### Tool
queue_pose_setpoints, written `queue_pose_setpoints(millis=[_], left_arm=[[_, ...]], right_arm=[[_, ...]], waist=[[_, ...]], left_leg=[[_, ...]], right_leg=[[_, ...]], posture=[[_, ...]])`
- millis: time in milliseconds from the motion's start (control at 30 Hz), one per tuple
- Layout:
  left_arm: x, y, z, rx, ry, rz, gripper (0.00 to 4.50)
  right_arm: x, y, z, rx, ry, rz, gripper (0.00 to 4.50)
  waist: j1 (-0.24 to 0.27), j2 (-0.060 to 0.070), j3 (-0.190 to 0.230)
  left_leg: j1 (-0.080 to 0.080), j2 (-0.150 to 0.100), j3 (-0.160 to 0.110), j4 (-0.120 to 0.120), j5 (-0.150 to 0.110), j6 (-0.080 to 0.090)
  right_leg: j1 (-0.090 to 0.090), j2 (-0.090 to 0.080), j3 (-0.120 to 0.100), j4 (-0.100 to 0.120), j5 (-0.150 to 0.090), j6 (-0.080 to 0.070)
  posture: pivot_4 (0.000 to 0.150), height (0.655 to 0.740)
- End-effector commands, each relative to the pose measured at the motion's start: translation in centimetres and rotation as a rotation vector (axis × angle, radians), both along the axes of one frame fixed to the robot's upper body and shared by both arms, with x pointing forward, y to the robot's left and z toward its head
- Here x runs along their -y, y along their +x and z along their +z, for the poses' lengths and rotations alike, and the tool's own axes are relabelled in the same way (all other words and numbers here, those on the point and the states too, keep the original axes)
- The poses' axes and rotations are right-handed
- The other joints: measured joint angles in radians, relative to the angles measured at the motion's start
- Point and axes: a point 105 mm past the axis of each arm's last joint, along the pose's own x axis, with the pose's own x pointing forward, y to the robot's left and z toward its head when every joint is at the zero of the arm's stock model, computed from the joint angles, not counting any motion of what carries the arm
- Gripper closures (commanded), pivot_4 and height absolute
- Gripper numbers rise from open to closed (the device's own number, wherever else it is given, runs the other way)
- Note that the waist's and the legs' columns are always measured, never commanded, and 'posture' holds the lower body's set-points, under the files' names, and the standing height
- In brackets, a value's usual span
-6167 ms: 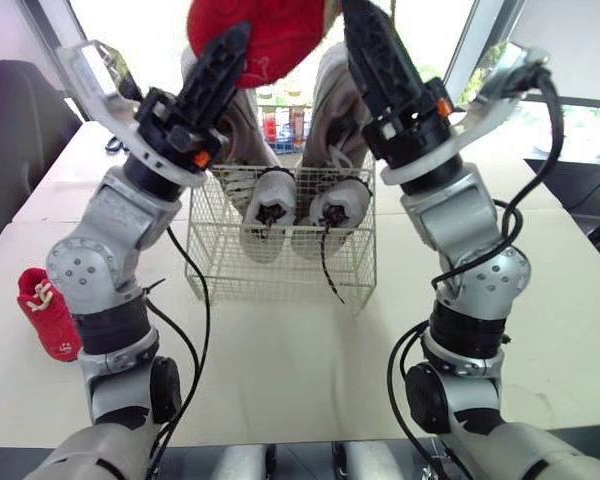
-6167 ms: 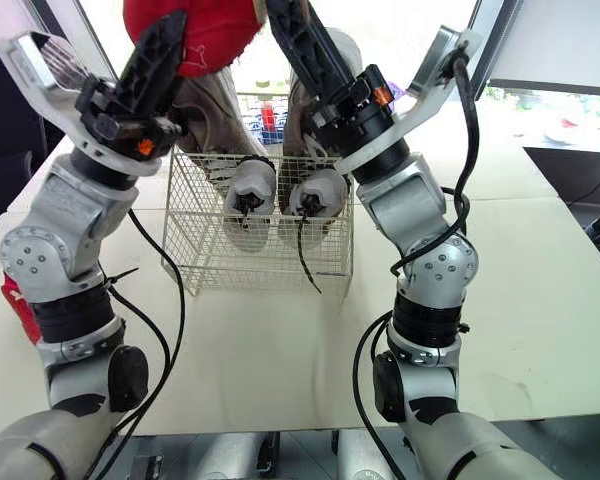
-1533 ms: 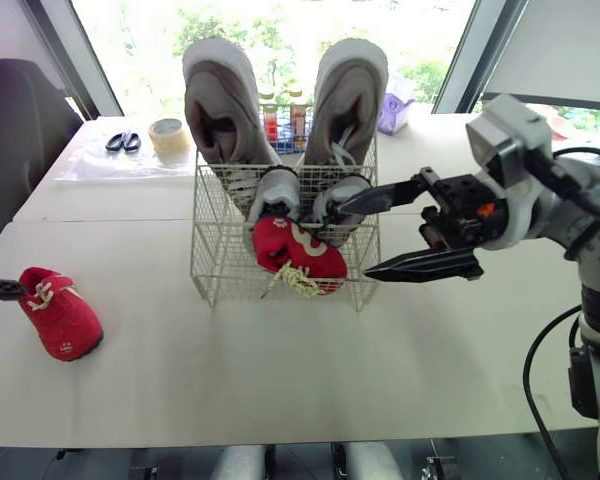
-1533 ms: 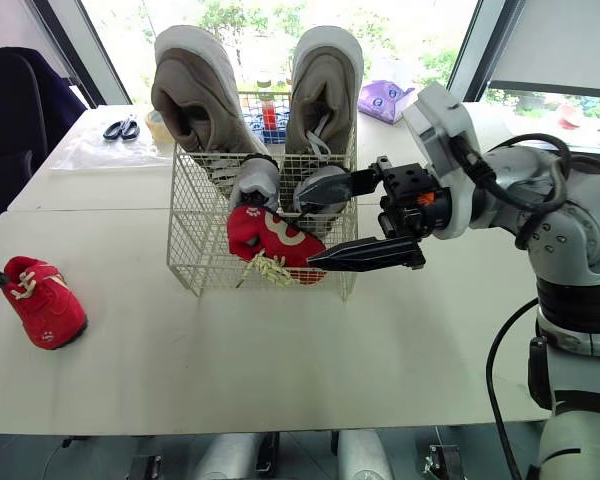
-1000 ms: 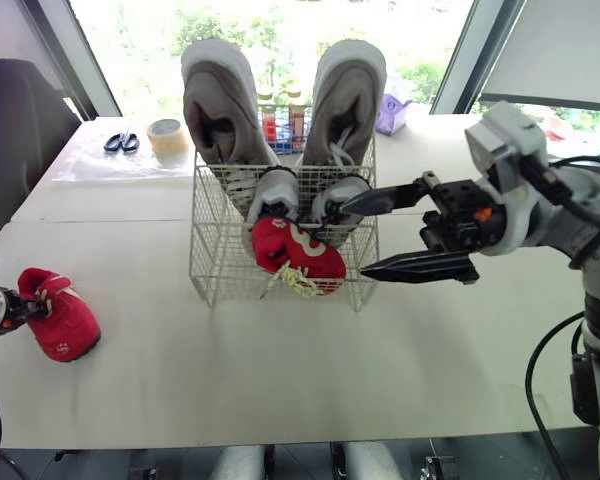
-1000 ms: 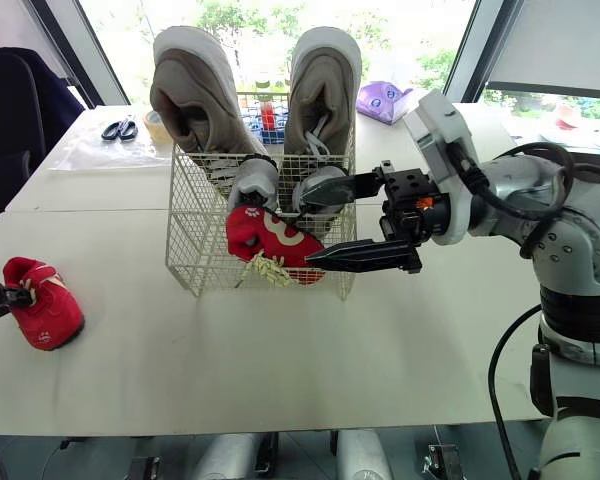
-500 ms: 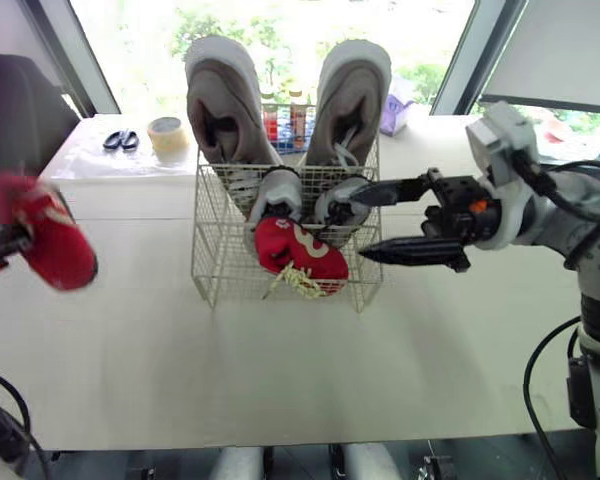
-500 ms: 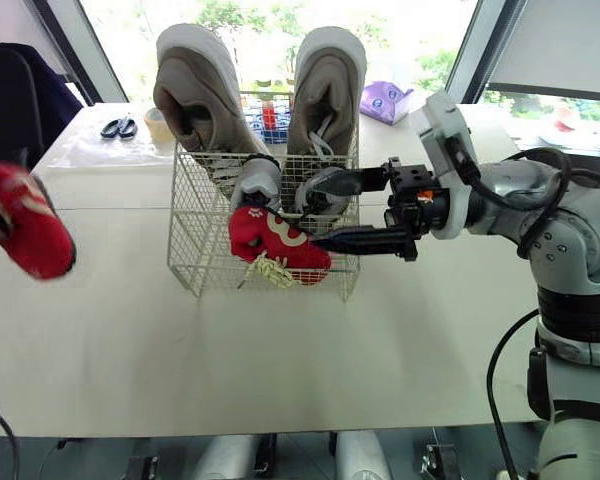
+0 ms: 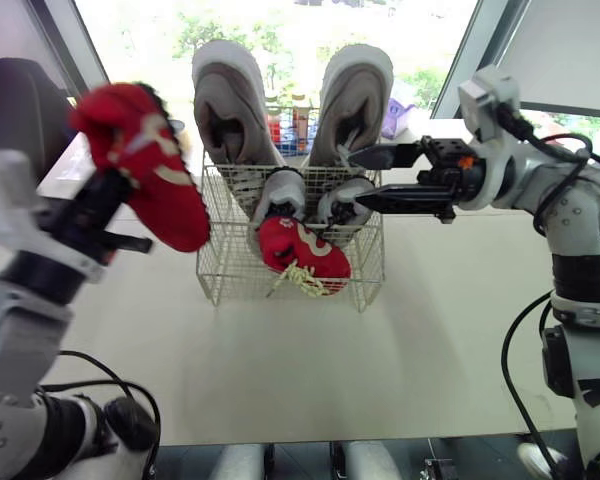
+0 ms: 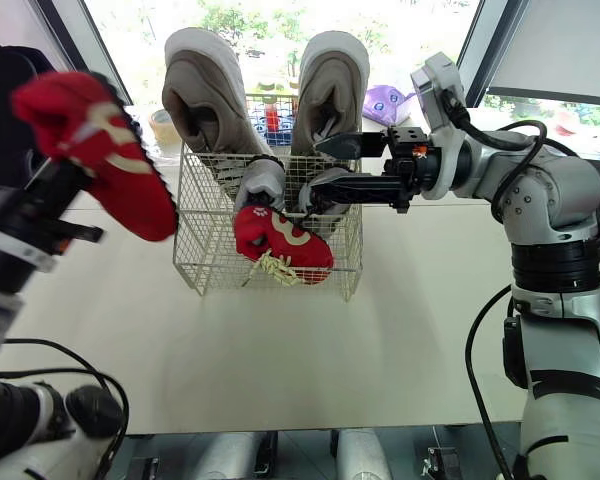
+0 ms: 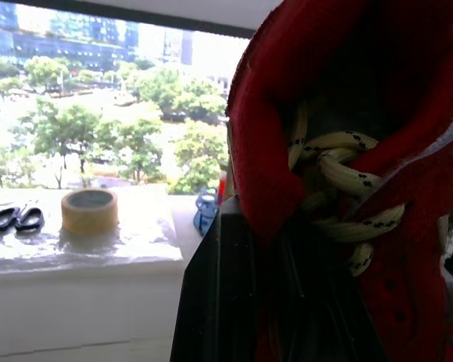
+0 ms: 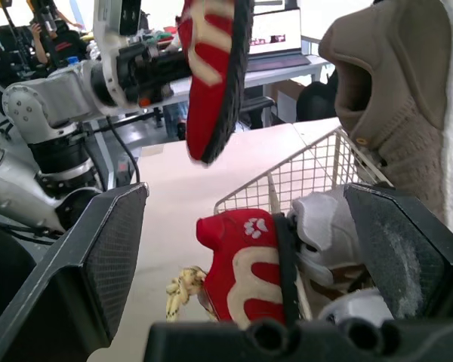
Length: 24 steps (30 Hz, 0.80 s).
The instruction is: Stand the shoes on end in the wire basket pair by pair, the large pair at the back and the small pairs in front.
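Note:
My left gripper (image 9: 108,192) is shut on a small red shoe (image 9: 145,170), held in the air left of the wire basket (image 9: 225,275), sole toward the basket. The left wrist view has its laces and opening (image 11: 347,173) up close. A second red shoe (image 9: 302,255) lies tilted at the basket's front, laces hanging out. Behind it two small grey-white shoes (image 9: 278,195) stand on end, and two large tan shoes (image 9: 230,105) stand at the back. My right gripper (image 9: 355,178) is open at the basket's upper right rim, beside the right small grey shoe.
The basket stands mid-table on a cream tabletop (image 9: 280,370). Behind it are bottles (image 9: 295,125) and a purple pack (image 10: 385,100). A tape roll (image 11: 89,210) and scissors (image 11: 11,219) lie at the back left.
My left arm has lifted the red shoe off the table at the left and carried it up toward the basket. My right gripper came down to the basket's rim, staying open.

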Motion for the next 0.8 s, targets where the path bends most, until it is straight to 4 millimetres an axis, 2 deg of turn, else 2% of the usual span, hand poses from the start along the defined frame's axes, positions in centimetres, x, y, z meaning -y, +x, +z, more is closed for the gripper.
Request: queue_pose_setpoints(millis=[33, 167, 300, 467, 567, 667, 800], left_arm=[[1.2, -0.3, 0.4, 0.072, 0.023, -0.02, 4.48], [1.0, 0.4, 0.1, 0.094, 0.002, 0.02, 4.48], [0.6, 1.4, -2.1, 0.056, -0.008, 0.053, 4.48], [1.0, 2.9, -4.8, 0.041, 0.009, 0.066, 4.48], [0.8, 3.6, -5.2, 0.066, 0.016, 0.108, 4.48], [1.5, 3.9, -5.3, 0.086, 0.032, 0.09, 4.48], [2.8, 3.7, -5.0, 0.101, 0.035, 0.036, 4.48]], right_arm=[[0.4, -1.5, 0.9, 0.035, -0.016, 0.011, 0.0], [0.9, -2.7, 0.7, 0.001, -0.036, 0.002, 0.0], [0.8, -4.6, 0.4, -0.066, -0.047, 0.044, 0.0], [0.5, -6.9, -2.3, -0.195, -0.136, 0.085, 0.0], [0.5, -7.5, -3.8, -0.248, -0.173, 0.073, 0.0], [0.3, -8.7, -5.7, -0.334, -0.197, 0.097, 0.0], [0.1, -8.7, -6.1, -0.347, -0.171, 0.072, 0.0]], waist=[[0.001, 0.0, 0.0], [0.006, 0.0, 0.0], [0.007, 0.0, 0.0], [0.012, 0.001, -0.001], [0.013, 0.002, -0.002], [0.015, 0.002, -0.002], [0.027, 0.003, -0.003]], left_leg=[[0.0, 0.0, 0.0, 0.0, 0.0, 0.0], [0.0, 0.0, 0.0, 0.0, 0.0, 0.001], [0.0, 0.0, 0.001, 0.0, -0.001, 0.002], [0.002, 0.0, 0.001, 0.0, -0.001, 0.003], [0.007, 0.0, 0.001, 0.0, -0.001, 0.005], [0.012, 0.0, 0.002, 0.0, -0.002, 0.006], [0.013, 0.0, 0.002, 0.0, -0.002, 0.008]], right_leg=[[0.0, 0.0, 0.0, 0.0, 0.0, 0.0], [0.0, 0.0, 0.0, -0.001, 0.0, -0.001], [0.001, 0.0, 0.0, -0.001, -0.001, -0.002], [0.004, -0.001, 0.0, -0.003, -0.002, -0.004], [0.01, -0.002, -0.001, -0.004, -0.003, -0.005], [0.016, -0.002, -0.001, -0.006, -0.003, -0.006], [0.02, -0.002, -0.003, -0.012, -0.003, -0.005]], posture=[[0.15, 0.74], [0.15, 0.74], [0.15, 0.74], [0.15, 0.74], [0.15, 0.74], [0.15, 0.74], [0.15, 0.74]])
